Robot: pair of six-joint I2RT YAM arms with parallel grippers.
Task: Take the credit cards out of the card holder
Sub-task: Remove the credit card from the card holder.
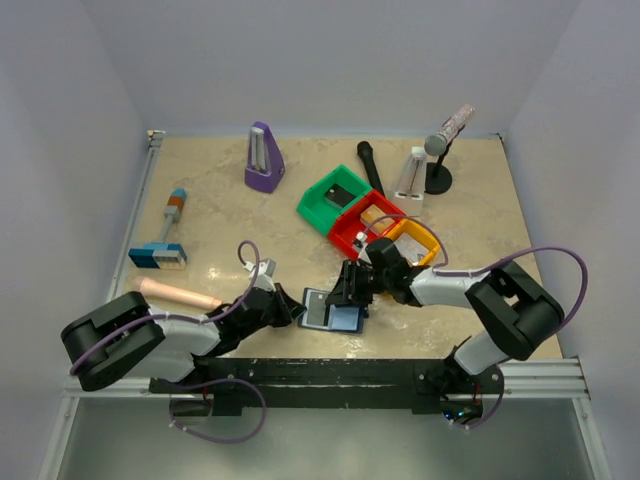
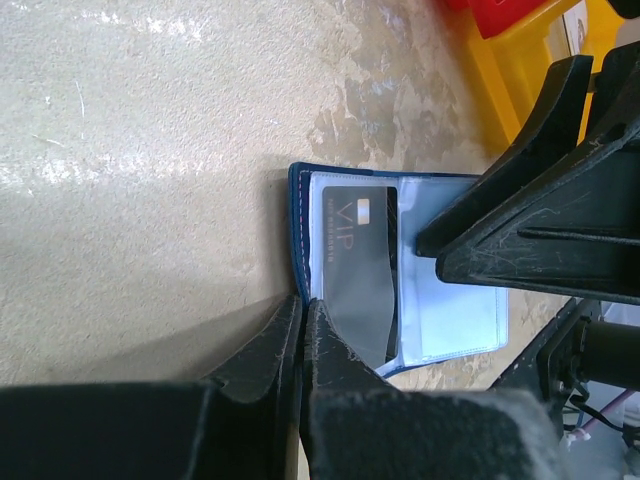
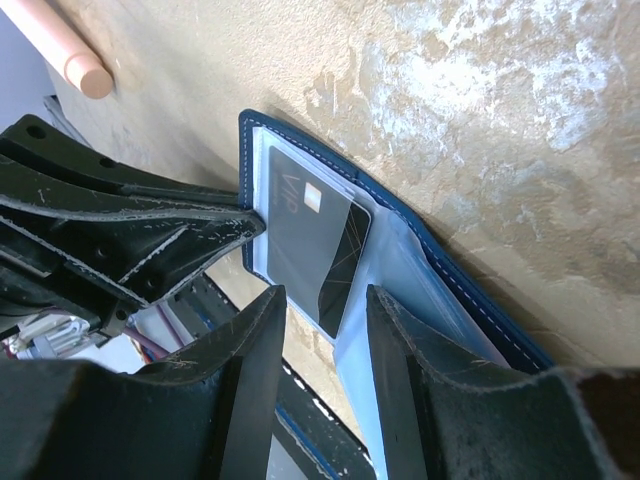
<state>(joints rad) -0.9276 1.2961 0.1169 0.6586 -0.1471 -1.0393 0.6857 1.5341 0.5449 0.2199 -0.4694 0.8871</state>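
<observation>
Top view: card holder (image 1: 333, 312) unfolded on bench (image 1: 220, 230), between both jaws.
Left wrist: left gripper (image 2: 303, 305) jaws pinched tight on holder edge.
Right wrist: right gripper (image 3: 322, 292) jaws half-spread, straddling dark card (image 3: 310, 245) end.
Risk: edge pinch slips, holder drags along.

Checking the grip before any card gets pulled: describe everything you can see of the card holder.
The card holder lies open on the marbled table. Its cover is dark blue with stitched edges; inside are pale blue-grey translucent pockets. One pocket holds a dark grey VIP card with a chip. The left claw is shut on its cover edge; the right claw hangs open over the card's end.
</observation>
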